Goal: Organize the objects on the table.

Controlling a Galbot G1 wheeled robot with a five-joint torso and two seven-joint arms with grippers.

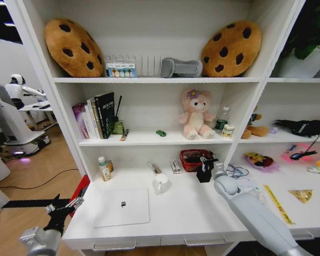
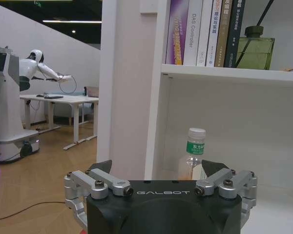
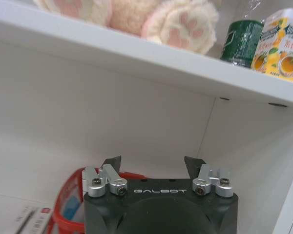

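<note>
head overhead, wrists near shelf (image 1: 149,140)

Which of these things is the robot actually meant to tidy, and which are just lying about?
For the job: red basket, on the table.

Just lying about: pink bear, cookie cushions, books, mug, bottle.
</note>
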